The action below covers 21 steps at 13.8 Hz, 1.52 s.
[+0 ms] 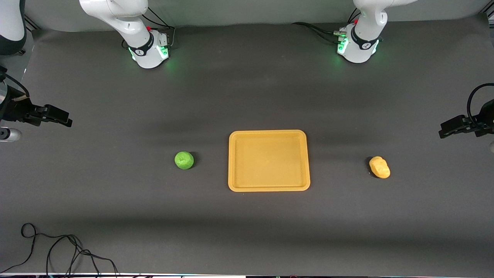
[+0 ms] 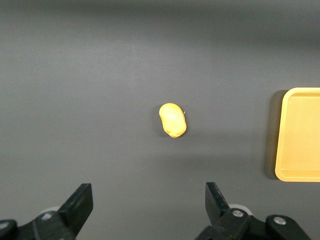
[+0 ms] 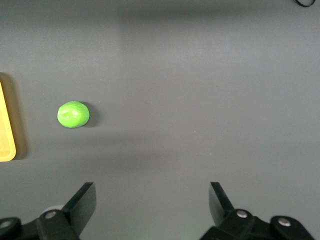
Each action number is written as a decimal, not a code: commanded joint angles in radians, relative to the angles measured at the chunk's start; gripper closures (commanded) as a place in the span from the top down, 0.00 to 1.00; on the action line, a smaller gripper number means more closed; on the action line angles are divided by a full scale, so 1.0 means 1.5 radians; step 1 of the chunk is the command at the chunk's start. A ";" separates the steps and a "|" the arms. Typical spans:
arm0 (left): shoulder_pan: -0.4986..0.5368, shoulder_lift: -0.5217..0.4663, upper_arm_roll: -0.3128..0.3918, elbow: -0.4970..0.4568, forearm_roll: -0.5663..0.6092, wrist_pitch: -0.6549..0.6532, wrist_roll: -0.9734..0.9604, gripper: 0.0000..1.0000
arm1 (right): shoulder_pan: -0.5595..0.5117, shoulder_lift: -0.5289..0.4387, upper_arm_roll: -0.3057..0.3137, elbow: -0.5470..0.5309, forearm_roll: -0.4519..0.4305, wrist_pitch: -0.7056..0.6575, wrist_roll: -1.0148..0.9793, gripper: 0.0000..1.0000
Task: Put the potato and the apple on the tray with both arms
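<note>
Nothing is loaded yet: the tray (image 1: 269, 160) sits bare mid-tabletop, the apple (image 1: 184, 160) toward the right arm's end, the potato (image 1: 379, 167) toward the left arm's end. Left pincer (image 1: 444, 131) and right pincer (image 1: 67, 120) hang spread wide at the tabletop's end edges. Each should centre, then descend squarely.

No legible text, label, brand name or number anywhere. Only a small dark emblem on the collar of each arm base (image 1: 148, 48), too small to read. Nothing printed on the tray (image 1: 269, 186), the apple (image 1: 184, 160), the potato (image 1: 379, 167) or the tabletop (image 1: 247, 96).
</note>
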 commanded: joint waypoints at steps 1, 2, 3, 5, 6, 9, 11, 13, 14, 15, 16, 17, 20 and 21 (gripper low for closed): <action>-0.002 0.008 0.003 0.002 -0.001 0.018 -0.005 1.00 | 0.003 0.001 0.002 0.007 0.007 0.003 -0.002 1.00; -0.001 0.010 0.003 -0.001 0.001 0.022 -0.002 1.00 | 0.003 -0.001 0.002 0.007 0.006 0.002 -0.010 1.00; -0.001 0.015 0.003 -0.001 0.001 0.023 -0.002 1.00 | 0.004 -0.003 0.002 0.005 0.006 0.004 -0.013 1.00; -0.005 0.028 0.003 0.000 0.000 0.025 -0.002 1.00 | 0.003 -0.003 0.002 0.002 0.006 0.004 -0.013 1.00; -0.007 0.034 0.003 -0.003 0.000 0.025 -0.002 1.00 | 0.003 0.000 0.001 0.003 0.006 0.002 -0.012 1.00; -0.006 0.046 0.003 -0.065 -0.002 0.097 -0.004 1.00 | 0.003 0.003 0.001 0.006 0.006 0.002 -0.011 1.00; -0.014 0.058 0.002 -0.124 -0.002 0.188 -0.007 1.00 | 0.003 0.005 0.001 0.007 0.006 0.003 -0.011 1.00; -0.015 0.115 0.002 -0.147 -0.002 0.225 -0.002 0.99 | 0.003 0.005 0.001 0.008 0.006 0.003 -0.013 1.00; -0.022 0.148 -0.002 -0.153 -0.004 0.251 -0.009 0.98 | 0.003 0.005 0.001 0.007 0.006 0.003 -0.013 1.00; -0.033 0.177 -0.003 -0.166 -0.017 0.283 -0.019 0.96 | 0.003 0.004 0.001 0.008 0.006 0.003 -0.013 1.00; -0.032 0.196 -0.003 -0.187 -0.026 0.323 -0.020 0.95 | 0.003 0.004 0.001 0.008 0.006 0.003 -0.013 1.00; -0.027 0.208 -0.003 -0.217 -0.027 0.376 -0.020 0.93 | 0.002 0.004 0.001 0.007 0.006 0.003 -0.013 1.00; -0.026 0.247 -0.003 -0.283 -0.041 0.522 -0.031 0.93 | 0.003 0.004 0.001 0.005 0.003 0.005 -0.014 1.00; -0.022 0.256 -0.003 -0.283 -0.041 0.521 -0.034 0.93 | 0.003 0.003 0.001 0.005 0.003 0.006 -0.014 1.00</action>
